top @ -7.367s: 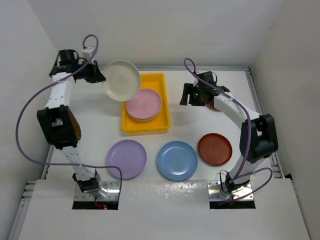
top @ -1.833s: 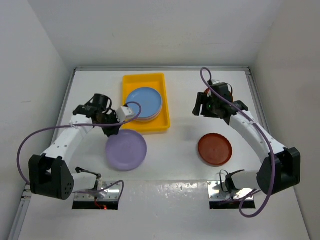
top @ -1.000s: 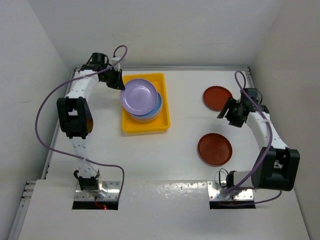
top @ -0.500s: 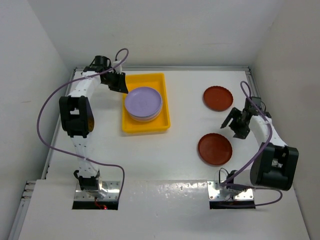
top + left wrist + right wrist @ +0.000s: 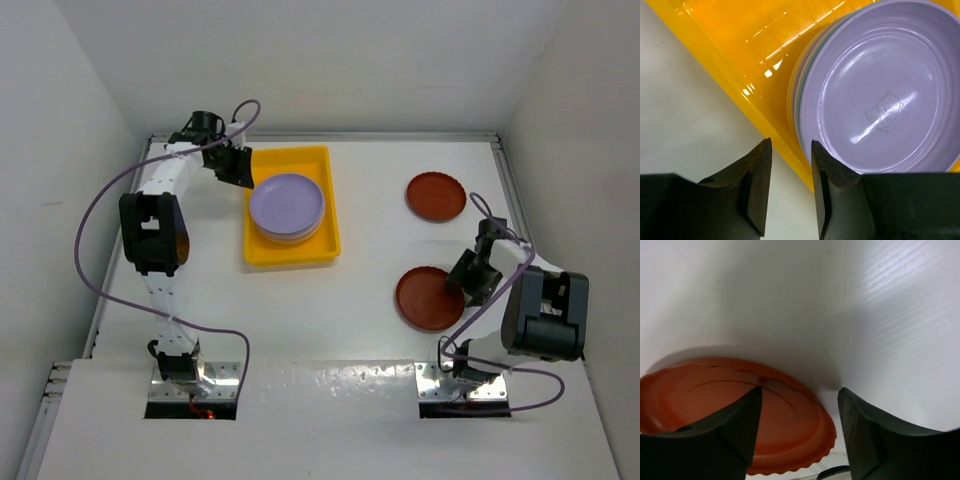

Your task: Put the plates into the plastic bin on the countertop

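A stack of plates (image 5: 285,232) sits in the yellow plastic bin (image 5: 290,259) toward the back left of the white bench (image 5: 380,240), with a lilac plate (image 5: 287,203) on top. The left claw (image 5: 237,168) hangs released over the bin's left wall beside that stack, its jaws a little apart and gripping nothing. Two red-brown plates lie on the bench at the right, the far one (image 5: 436,196) alone, the near one (image 5: 428,298) with the right claw (image 5: 468,277) spread wide over its right rim, one finger above the plate and the other above the bare bench.
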